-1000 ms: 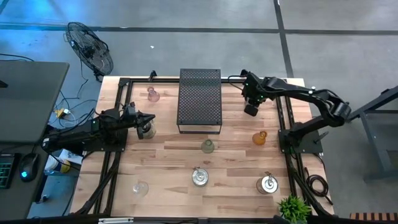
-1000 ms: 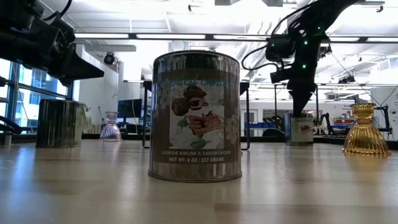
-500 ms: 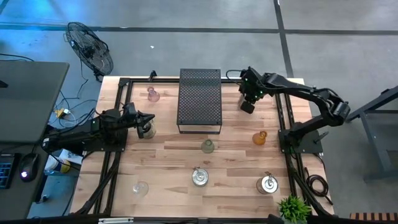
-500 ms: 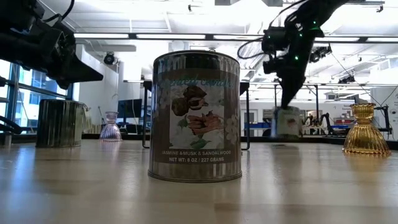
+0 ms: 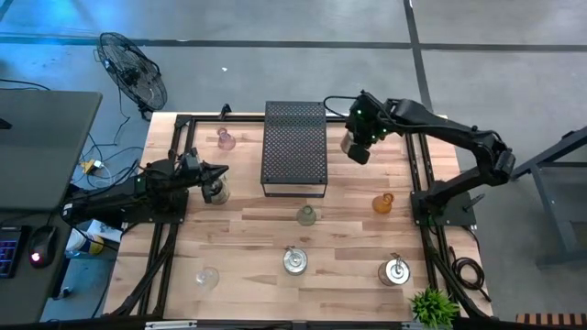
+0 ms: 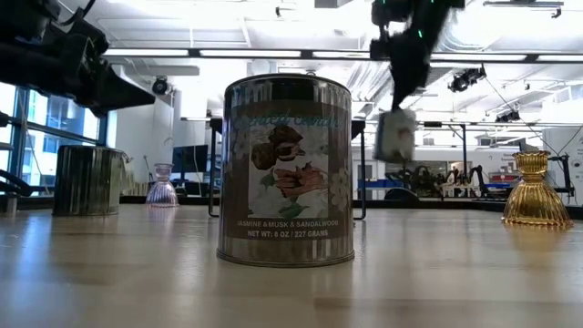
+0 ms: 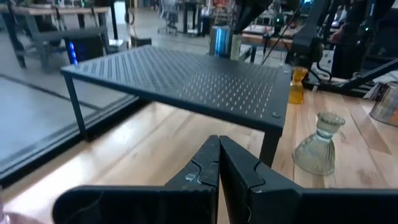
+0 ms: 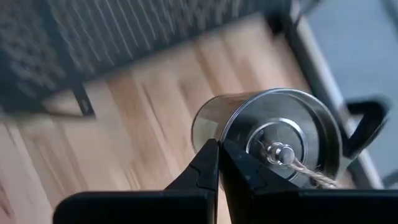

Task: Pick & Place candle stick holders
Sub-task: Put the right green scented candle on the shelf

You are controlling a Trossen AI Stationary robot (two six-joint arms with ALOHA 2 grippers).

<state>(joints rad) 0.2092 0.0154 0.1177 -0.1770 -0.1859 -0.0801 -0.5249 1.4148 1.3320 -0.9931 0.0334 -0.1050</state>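
Silvery tin candle holder [image 5: 356, 149] is pinched in the right gripper [image 5: 358, 145] and lifted clear of the bench [image 5: 348, 238], just beside the right edge of the black perforated box [image 5: 294, 147]. Right wrist view: its jaws are closed on the tin's rim [image 8: 214, 134], wick and metal disc visible inside. Low view shows the same tin [image 6: 395, 135] hanging in the air under the arm.

Left gripper [image 5: 218, 173] sits over the bench's left side, tips pointing at the box. Left wrist view: its jaws are pressed together [image 7: 219, 163], nothing between them. A small silvery holder [image 5: 216, 191] sits right next to the tips; can't tell if touching.

Other holders, all on the bench:
- pinkish glass one [image 5: 225, 138], far left, near the box's left side
- clear glass one [image 5: 306, 214], just in front of the box; also seen in the left wrist view [image 7: 319, 144]
- amber-orange one [image 5: 383, 203], right side, in front of the lifted tin
- tin with wick [image 5: 294, 260], front centre; this is the labelled can filling the low view [image 6: 287, 171]
- second tin [image 5: 395, 270], front right
- clear glass one [image 5: 207, 276], front left

Fan [image 5: 133, 69] stands on the floor beyond the bench's far left corner. Small green plant [image 5: 432, 306] at the front right edge.
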